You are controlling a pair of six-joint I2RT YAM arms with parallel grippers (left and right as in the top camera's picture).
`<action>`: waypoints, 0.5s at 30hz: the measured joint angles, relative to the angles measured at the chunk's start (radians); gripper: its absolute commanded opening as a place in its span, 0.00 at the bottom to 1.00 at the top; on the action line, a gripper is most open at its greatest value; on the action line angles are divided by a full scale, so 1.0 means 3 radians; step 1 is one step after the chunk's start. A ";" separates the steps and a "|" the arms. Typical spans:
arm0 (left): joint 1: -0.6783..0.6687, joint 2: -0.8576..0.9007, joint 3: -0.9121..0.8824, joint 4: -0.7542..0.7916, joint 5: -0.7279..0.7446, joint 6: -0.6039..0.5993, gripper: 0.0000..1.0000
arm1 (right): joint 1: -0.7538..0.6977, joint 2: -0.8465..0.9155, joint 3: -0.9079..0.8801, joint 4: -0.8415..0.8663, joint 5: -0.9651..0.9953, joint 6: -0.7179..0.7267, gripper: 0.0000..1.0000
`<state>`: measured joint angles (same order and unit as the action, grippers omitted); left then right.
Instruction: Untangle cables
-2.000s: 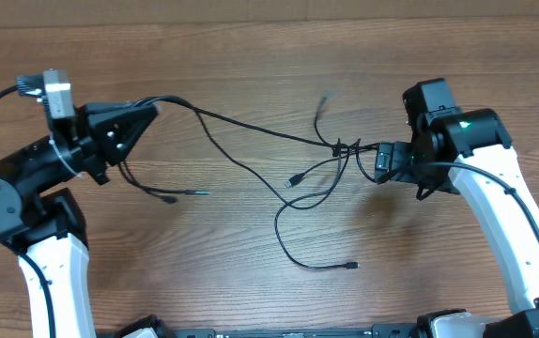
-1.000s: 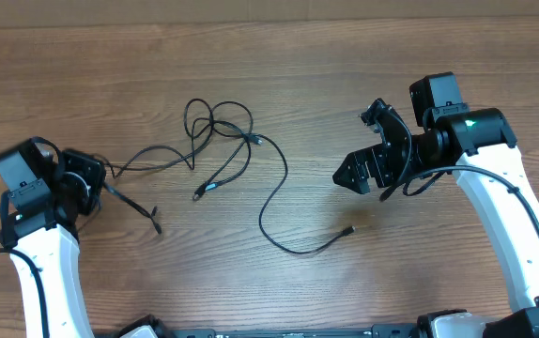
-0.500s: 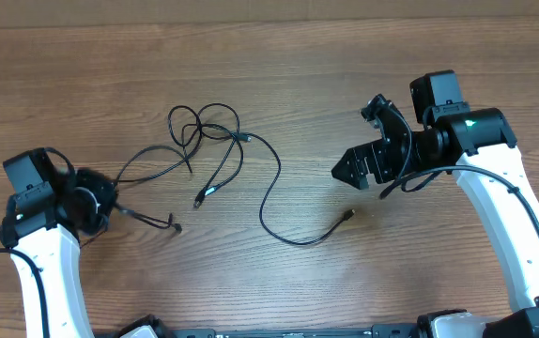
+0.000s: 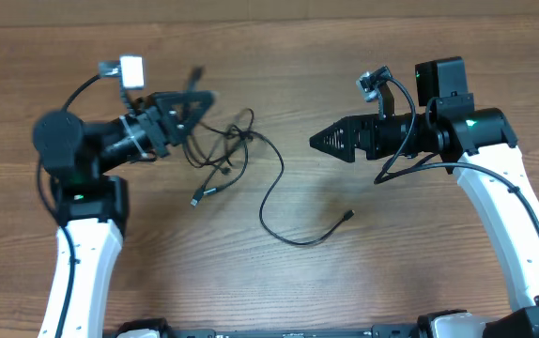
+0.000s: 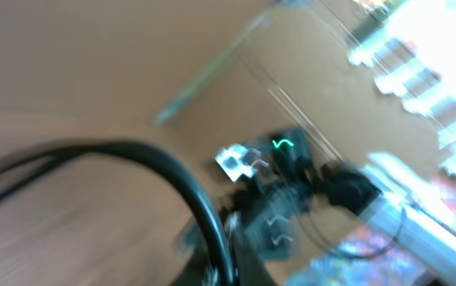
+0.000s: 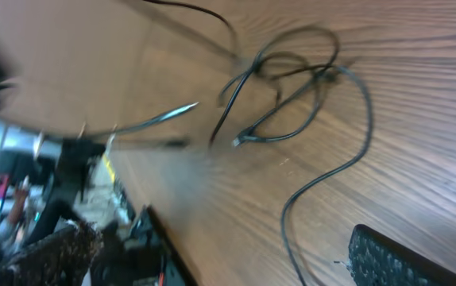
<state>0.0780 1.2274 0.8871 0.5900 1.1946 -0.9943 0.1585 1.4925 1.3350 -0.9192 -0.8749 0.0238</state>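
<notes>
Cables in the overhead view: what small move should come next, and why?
Probably ease the open right gripper toward the loose strand trailing from the tangled cables. The left gripper looks shut on them at the far side, while the right one hangs apart, holding nothing; gripping that strand would let the arms pull apart.

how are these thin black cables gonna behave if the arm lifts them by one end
Probably very floppy: the cables lie in loose curves and loops on the table. Likely light, being so thin. The knotted bundle would probably drag along rather than slide free.
</notes>
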 measured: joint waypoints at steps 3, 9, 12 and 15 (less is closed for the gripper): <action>-0.0132 -0.0037 0.0047 0.0720 0.0028 -0.0567 0.04 | 0.0000 0.0001 0.0000 0.0097 0.0212 0.0175 1.00; -0.0174 -0.0039 0.0318 0.1223 -0.0013 -0.1353 0.04 | 0.0000 0.0001 0.0000 0.0188 0.0397 0.0287 1.00; -0.0174 -0.0039 0.0504 0.1237 -0.0034 -0.1565 0.04 | 0.0000 0.0001 0.0000 0.0181 0.0420 0.0182 1.00; -0.0174 -0.0039 0.0696 0.1241 -0.0083 -0.1684 0.04 | 0.0000 0.0003 0.0000 0.0144 0.0432 -0.0061 1.00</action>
<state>0.0257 1.2156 1.0958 0.9623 1.1698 -1.4994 0.1585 1.4933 1.3350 -0.8761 -0.7452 0.0055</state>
